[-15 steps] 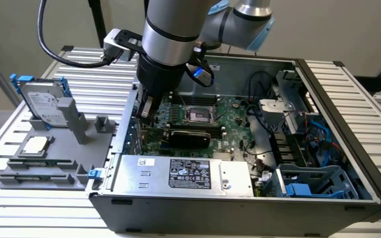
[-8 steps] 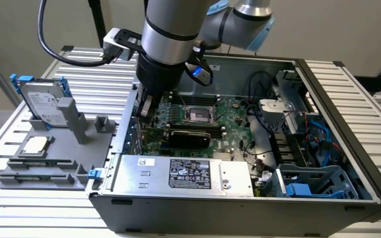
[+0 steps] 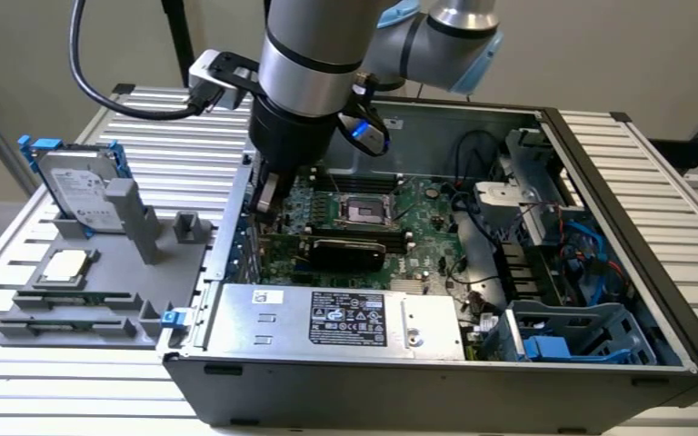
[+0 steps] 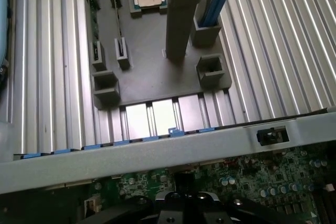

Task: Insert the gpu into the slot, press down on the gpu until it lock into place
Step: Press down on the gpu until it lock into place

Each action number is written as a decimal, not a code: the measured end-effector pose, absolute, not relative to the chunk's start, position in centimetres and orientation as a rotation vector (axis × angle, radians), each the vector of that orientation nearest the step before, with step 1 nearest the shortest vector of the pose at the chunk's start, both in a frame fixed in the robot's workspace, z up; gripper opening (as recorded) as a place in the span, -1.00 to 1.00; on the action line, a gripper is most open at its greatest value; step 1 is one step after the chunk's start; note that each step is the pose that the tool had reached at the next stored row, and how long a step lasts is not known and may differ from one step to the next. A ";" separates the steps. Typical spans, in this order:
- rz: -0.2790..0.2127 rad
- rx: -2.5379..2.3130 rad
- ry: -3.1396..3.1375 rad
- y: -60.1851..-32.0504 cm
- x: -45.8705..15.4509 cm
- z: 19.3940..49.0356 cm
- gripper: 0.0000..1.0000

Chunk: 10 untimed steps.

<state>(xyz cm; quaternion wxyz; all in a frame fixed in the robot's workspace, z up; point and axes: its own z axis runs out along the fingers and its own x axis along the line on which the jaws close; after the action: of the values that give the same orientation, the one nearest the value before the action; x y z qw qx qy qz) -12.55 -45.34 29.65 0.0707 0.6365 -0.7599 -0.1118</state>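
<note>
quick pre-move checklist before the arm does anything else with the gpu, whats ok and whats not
1. Case open on top, board reachable: ok.
2. gpu on the motherboard, standing along it: ok.
3. gpu locked fully into place: cannot tell.
4. gripper low over the motherboard, just inside the case wall: ok.
5. gripper lined up on the gpu: not ok. In the exterior view the arm's end sits beyond the card's end, toward that view's left.
6. Hard drive parked in the grey fixture outside the case, out of the way: ok.
</note>
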 end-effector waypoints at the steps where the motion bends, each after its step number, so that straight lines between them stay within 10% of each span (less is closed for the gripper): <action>1: -0.338 1.913 -2.284 -45.3 -12.5 29.7 -0.79; 10: -0.353 1.901 -2.276 -45.4 -12.4 29.7 -0.79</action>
<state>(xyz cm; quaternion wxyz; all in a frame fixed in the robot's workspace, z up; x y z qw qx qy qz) -12.39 -45.40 29.65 0.0776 0.6345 -0.7599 -0.1177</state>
